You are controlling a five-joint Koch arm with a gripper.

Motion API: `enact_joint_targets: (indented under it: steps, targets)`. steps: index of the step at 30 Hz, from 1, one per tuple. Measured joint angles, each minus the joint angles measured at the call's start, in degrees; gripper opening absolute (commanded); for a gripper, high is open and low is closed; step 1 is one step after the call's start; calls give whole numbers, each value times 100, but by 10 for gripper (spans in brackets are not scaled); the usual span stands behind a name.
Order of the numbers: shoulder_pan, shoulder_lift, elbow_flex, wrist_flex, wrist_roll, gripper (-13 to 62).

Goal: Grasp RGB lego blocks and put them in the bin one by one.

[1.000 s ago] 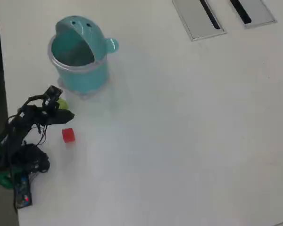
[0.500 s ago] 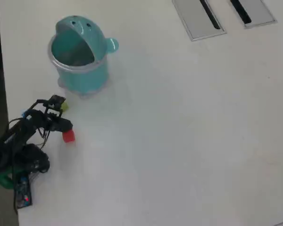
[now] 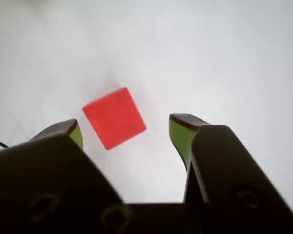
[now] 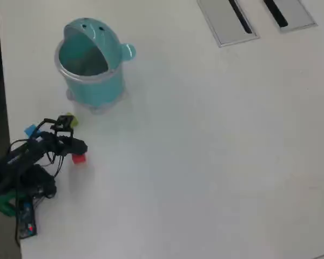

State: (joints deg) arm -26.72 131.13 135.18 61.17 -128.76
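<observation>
Looking through the wrist view, we saw our claw [image 3: 127,127] spread wide, gripping nothing, with the red block [image 3: 114,117] on the white table [image 4: 205,140] between its tips, nearer the left one.

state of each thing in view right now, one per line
tool: open, jaws spread either side of the red block, not closed on it
red block: loose on the table, turned at an angle to the jaws
yellow-green block: on the table beside the arm, not held
blue block: on the table by the arm, not held
bin: upright, mouth open
</observation>
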Motion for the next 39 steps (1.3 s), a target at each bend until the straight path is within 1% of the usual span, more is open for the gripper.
enact_joint_targets:
  steps: [10, 21, 24, 27, 30, 33, 39]
  targets:
    - [-114, 0, 1002, -800, -123, 321]
    - [-88, 0, 1318, -1336, -167, 318]
    - [-97, 0, 1494, -1512, -158, 289]
    - [-105, 9, 1494, -1529, -158, 279]
    - [-132, 0, 1512, -1529, -132, 188]
    - [-220, 0, 1512, -1529, 229, 134]
    - [-308, 0, 1512, -1529, 475, 125]
